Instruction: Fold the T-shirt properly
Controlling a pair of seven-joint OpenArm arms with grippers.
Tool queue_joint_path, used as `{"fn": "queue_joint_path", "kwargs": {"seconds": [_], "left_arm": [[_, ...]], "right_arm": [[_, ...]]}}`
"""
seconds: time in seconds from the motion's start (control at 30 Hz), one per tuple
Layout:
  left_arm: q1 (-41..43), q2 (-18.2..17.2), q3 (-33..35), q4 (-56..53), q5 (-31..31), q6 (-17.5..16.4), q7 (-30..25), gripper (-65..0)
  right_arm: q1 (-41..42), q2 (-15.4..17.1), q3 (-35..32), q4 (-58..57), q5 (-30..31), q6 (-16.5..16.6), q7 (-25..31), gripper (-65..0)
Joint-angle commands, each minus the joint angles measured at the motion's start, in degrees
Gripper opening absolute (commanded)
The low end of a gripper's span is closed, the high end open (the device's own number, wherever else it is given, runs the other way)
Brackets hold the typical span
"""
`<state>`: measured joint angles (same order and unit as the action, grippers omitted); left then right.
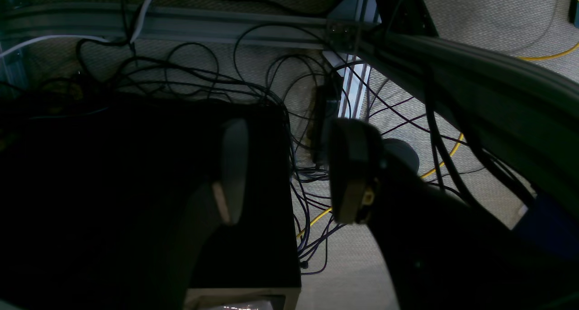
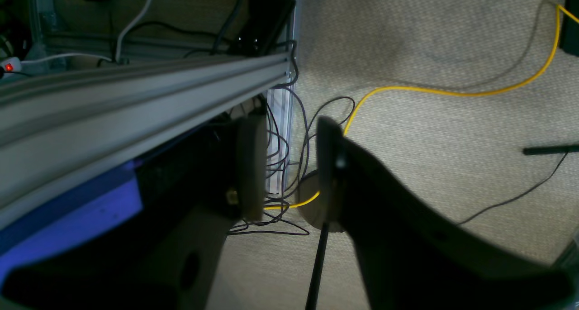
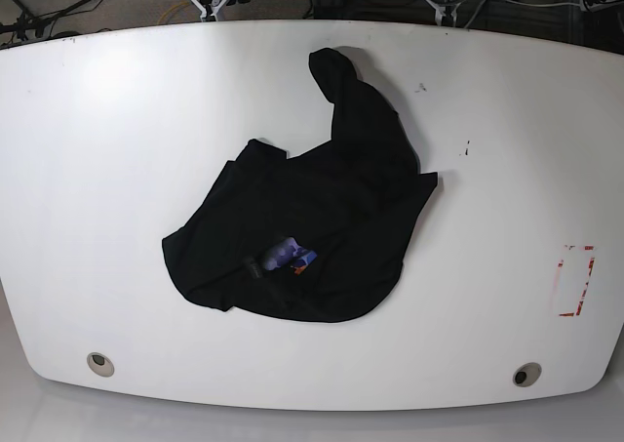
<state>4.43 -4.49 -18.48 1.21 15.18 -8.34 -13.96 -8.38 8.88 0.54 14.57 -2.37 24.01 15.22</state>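
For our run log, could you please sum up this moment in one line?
T-shirt: crumpled heap on table, unfolded | left end effector: open, empty, off table | right end effector: open, empty, off table

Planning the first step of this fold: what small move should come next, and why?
Probably bring one arm over the table toward the T-shirt. It lies crumpled in a heap, only a scrap of print showing, one part trailing toward the far edge. Both the left gripper and right gripper hang off the table over the floor, jaws open and empty.
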Motion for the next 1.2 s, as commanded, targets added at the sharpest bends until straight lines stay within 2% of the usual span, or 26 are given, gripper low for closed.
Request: {"fn": "queue_joint_path", "kwargs": {"seconds": [0.0, 0.03, 0.57, 0.8, 1.0, 1.17], "left_arm": [[4.46, 0.04, -0.24, -0.55, 0.04, 1.04, -10.44, -37.6], [3.18, 0.05, 0.06, 0.41, -0.01, 0.21, 0.20, -38.9], [3.44, -0.04, -0.03, 1.38, -0.10, 0.21, -0.68, -38.9], [9.07, 0.40, -0.20, 10.26, -0.28, 0.21, -4.20, -38.9], [14.17, 0.40, -0.20, 18.61, -0.28, 0.12, -4.29, -39.2], [19.88, 0.40, -0.20, 27.31, -0.28, 0.12, -4.11, -39.2]], "right_arm": [[-4.56, -0.22, 0.23, 6.01, -0.23, 1.06, 1.17, -47.1], [-1.42, -1.72, 0.12, 0.60, 0.48, -0.05, 0.29, -47.4], [-0.54, -2.34, 0.21, 0.60, 0.48, -0.05, 0.56, -47.6], [-2.56, -2.34, 0.39, 1.12, 0.57, -0.05, 5.39, -47.7], [-9.86, -2.42, 0.48, 12.29, 0.75, -0.14, 5.13, -47.7], [-17.86, -2.42, 0.48, 25.65, 0.75, -1.37, 0.03, -47.7]]}}
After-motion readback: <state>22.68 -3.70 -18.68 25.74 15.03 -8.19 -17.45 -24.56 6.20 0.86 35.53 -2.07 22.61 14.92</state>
